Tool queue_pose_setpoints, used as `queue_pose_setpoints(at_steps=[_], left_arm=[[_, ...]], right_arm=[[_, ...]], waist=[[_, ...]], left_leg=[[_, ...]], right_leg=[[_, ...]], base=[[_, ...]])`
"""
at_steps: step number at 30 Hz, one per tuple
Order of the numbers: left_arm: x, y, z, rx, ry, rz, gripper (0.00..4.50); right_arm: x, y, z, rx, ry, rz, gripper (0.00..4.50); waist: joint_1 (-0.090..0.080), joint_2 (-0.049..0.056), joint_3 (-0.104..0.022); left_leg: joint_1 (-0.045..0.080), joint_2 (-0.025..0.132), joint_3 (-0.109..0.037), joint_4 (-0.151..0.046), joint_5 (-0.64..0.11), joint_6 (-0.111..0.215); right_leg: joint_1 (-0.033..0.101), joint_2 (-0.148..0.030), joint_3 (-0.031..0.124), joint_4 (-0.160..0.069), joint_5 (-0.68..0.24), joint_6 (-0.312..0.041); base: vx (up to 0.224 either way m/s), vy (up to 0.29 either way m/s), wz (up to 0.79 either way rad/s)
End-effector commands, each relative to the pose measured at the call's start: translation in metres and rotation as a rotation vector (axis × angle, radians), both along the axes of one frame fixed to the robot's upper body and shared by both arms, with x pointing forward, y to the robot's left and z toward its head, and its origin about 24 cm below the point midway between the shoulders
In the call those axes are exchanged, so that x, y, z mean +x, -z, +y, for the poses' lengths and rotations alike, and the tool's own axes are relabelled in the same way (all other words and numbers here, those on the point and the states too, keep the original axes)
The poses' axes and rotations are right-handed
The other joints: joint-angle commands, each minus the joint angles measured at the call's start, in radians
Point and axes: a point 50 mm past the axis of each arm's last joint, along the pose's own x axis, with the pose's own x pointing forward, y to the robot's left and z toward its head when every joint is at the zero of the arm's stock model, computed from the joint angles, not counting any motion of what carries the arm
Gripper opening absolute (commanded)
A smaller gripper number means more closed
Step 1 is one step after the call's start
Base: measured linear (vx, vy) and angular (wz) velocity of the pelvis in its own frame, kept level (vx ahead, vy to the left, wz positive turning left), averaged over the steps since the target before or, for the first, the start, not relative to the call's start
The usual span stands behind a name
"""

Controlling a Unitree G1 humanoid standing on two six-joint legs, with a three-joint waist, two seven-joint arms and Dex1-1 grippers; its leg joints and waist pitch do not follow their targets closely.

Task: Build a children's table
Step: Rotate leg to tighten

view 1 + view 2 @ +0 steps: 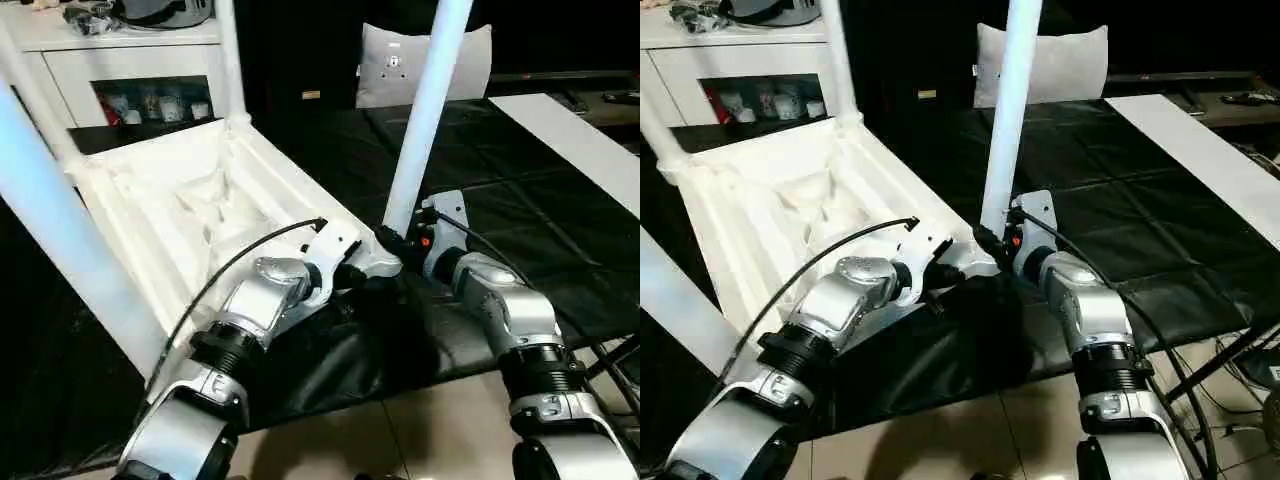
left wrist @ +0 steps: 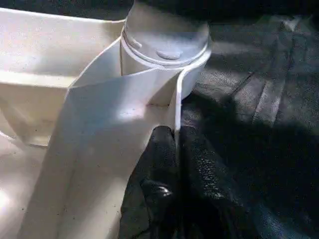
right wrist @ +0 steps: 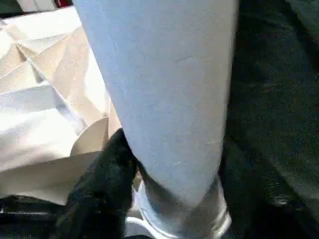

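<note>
1. Underneath everything, the black-covered work table (image 1: 520, 200) carries the white tabletop (image 1: 200, 200), which lies upside down with its ribbed underside up.
2. Legs stand in its sockets; the nearest leg (image 1: 425, 110) rises from the near corner socket (image 2: 167, 45).
3. Right gripper (image 3: 164, 179) straddles that leg's base, its fingers on either side.
4. Left gripper (image 2: 174, 164) pinches the tabletop's thin rim beside the socket.

Tabletop (image 1: 210, 200): white plastic, ribbed underside. Legs (image 1: 425, 120): white, with a bluish sheen. Bench (image 1: 520, 230) cover: glossy black, creased. Forearms (image 1: 500, 300): silver with black collars. Fingers (image 2: 159, 184): black. Cushion (image 1: 425, 62): pale grey. Cabinet (image 1: 90, 60): white. Floor (image 1: 420, 430): beige tile.
</note>
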Motion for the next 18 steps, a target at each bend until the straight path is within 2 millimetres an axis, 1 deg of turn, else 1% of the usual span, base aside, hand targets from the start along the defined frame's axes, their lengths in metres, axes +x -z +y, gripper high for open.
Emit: queue_pose_setpoints(at_steps=[1, 2, 3, 4, 5, 6, 7, 8, 9, 10, 11, 12, 14, 15, 16, 17, 18], left_arm=[[-0.006, -0.018, -0.025, -0.074, 0.116, -0.063, 0.00], [-0.004, -0.017, -0.020, -0.053, 0.125, -0.089, 0.00], [-0.004, -0.017, -0.019, -0.045, 0.126, -0.097, 0.00], [-0.003, -0.016, -0.014, -0.034, 0.135, -0.117, 0.00], [-0.001, -0.015, -0.009, -0.021, 0.154, -0.132, 0.00], [-0.001, -0.015, -0.008, -0.018, 0.160, -0.134, 0.00], [-0.001, -0.014, -0.005, -0.011, 0.173, -0.136, 0.00], [-0.001, -0.013, -0.001, 0.003, 0.198, -0.134, 0.00], [-0.002, -0.012, 0.003, 0.017, 0.228, -0.132, 0.00], [-0.003, -0.011, 0.007, 0.031, 0.257, -0.126, 0.00], [-0.004, -0.011, 0.012, 0.044, 0.283, -0.120, 0.00], [-0.004, -0.010, 0.015, 0.051, 0.305, -0.117, 0.00], [-0.007, -0.010, 0.021, 0.068, 0.367, -0.108, 0.00], [-0.008, -0.009, 0.024, 0.076, 0.401, -0.108, 0.00], [-0.008, -0.009, 0.024, 0.076, 0.401, -0.108, 0.00], [-0.010, -0.009, 0.026, 0.082, 0.449, -0.105, 0.00], [-0.015, -0.009, 0.031, 0.092, 0.546, -0.098, 0.00]], right_arm=[[-0.011, 0.016, 0.021, 0.034, -0.134, 0.070, 3.06], [-0.013, 0.013, 0.015, 0.033, -0.165, 0.049, 3.06], [-0.014, 0.012, 0.013, 0.032, -0.172, 0.043, 3.11], [-0.016, 0.011, 0.006, 0.031, -0.198, 0.040, 3.17], [-0.018, 0.009, -0.004, 0.024, -0.231, 0.032, 3.41], [-0.019, 0.008, -0.006, 0.021, -0.239, 0.029, 3.41], [-0.020, 0.007, -0.012, 0.015, -0.256, 0.022, 3.52], [-0.021, 0.004, -0.020, 0.005, -0.272, 0.013, 3.52], [-0.022, 0.001, -0.028, -0.003, -0.289, 0.002, 3.60], [-0.024, -0.002, -0.035, -0.012, -0.310, -0.007, 3.73], [-0.025, -0.006, -0.044, -0.023, -0.333, -0.016, 3.92], [-0.027, -0.008, -0.049, -0.033, -0.350, -0.022, 3.95], [-0.032, -0.014, -0.060, -0.060, -0.414, -0.036, 4.12], [-0.034, -0.017, -0.064, -0.075, -0.443, -0.042, 4.26], [-0.034, -0.017, -0.064, -0.075, -0.443, -0.042, 4.26], [-0.037, -0.020, -0.068, -0.095, -0.480, -0.048, 4.40], [-0.041, -0.023, -0.072, -0.134, -0.551, -0.052, 4.40]], waist=[[0.016, -0.010, -0.079], [0.017, -0.010, -0.079], [0.022, -0.010, -0.080], [0.023, -0.011, -0.080], [0.030, -0.013, -0.080], [0.037, -0.016, -0.080], [0.041, -0.016, -0.080], [0.046, -0.014, -0.077], [0.052, -0.014, -0.077], [0.052, -0.016, -0.075], [0.057, -0.014, -0.073], [0.062, -0.012, -0.074], [0.066, -0.013, -0.073], [0.069, -0.010, -0.073], [0.070, -0.011, -0.073], [0.070, -0.012, -0.072], [0.072, -0.010, -0.074]], left_leg=[[-0.005, 0.038, -0.014, -0.062, -0.048, 0.083], [-0.007, 0.040, -0.014, -0.062, -0.036, 0.090], [-0.005, 0.039, -0.013, -0.060, -0.026, 0.101], [-0.006, 0.040, -0.012, -0.060, -0.021, 0.105], [-0.007, 0.037, -0.010, -0.059, -0.014, 0.114], [-0.009, 0.034, -0.008, -0.057, -0.010, 0.119], [-0.010, 0.033, -0.006, -0.057, -0.010, 0.121], [-0.010, 0.033, -0.004, -0.057, -0.017, 0.117], [-0.007, 0.030, -0.003, -0.057, -0.036, 0.112], [-0.006, 0.031, -0.001, -0.058, -0.045, 0.112], [-0.003, 0.030, 0.000, -0.059, -0.061, 0.107], [-0.003, 0.031, -0.001, -0.059, -0.071, 0.099], [-0.001, 0.031, -0.001, -0.061, -0.092, 0.089], [-0.001, 0.033, -0.002, -0.061, -0.094, 0.086], [-0.001, 0.033, -0.003, -0.061, -0.097, 0.085], [-0.003, 0.032, -0.004, -0.061, -0.098, 0.082], [-0.001, 0.031, -0.005, -0.060, -0.107, 0.082]], right_leg=[[0.061, -0.084, 0.072, -0.055, -0.298, -0.056], [0.062, -0.084, 0.074, -0.051, -0.278, -0.064], [0.061, -0.084, 0.077, -0.047, -0.248, -0.075], [0.061, -0.084, 0.079, -0.043, -0.235, -0.084], [0.063, -0.083, 0.080, -0.042, -0.225, -0.088], [0.065, -0.084, 0.083, -0.038, -0.219, -0.090], [0.064, -0.083, 0.084, -0.038, -0.223, -0.090], [0.062, -0.084, 0.084, -0.041, -0.245, -0.085], [0.061, -0.083, 0.082, -0.046, -0.281, -0.071], [0.060, -0.081, 0.083, -0.049, -0.298, -0.064], [0.058, -0.079, 0.081, -0.055, -0.330, -0.052], [0.057, -0.079, 0.080, -0.057, -0.352, -0.042], [0.056, -0.078, 0.077, -0.063, -0.383, -0.026], [0.055, -0.077, 0.077, -0.061, -0.382, -0.021], [0.055, -0.077, 0.076, -0.063, -0.382, -0.019], [0.055, -0.077, 0.075, -0.062, -0.383, -0.018], [0.055, -0.076, 0.073, -0.062, -0.388, -0.016]], base=[[0.000, 0.000, 0.00], [0.000, 0.000, 0.00], [0.000, 0.000, 0.00], [0.000, 0.000, 0.00], [0.000, 0.000, 0.00], [0.000, 0.000, 0.00], [0.000, 0.000, 0.00], [0.000, 0.000, 0.00], [0.000, 0.000, 0.00], [0.000, 0.000, 0.00], [0.000, 0.000, 0.00], [0.000, 0.000, 0.00], [0.000, 0.000, 0.00], [0.000, 0.000, 0.00], [0.000, 0.000, 0.00], [0.000, 0.000, 0.00], [0.000, 0.000, 0.00]])
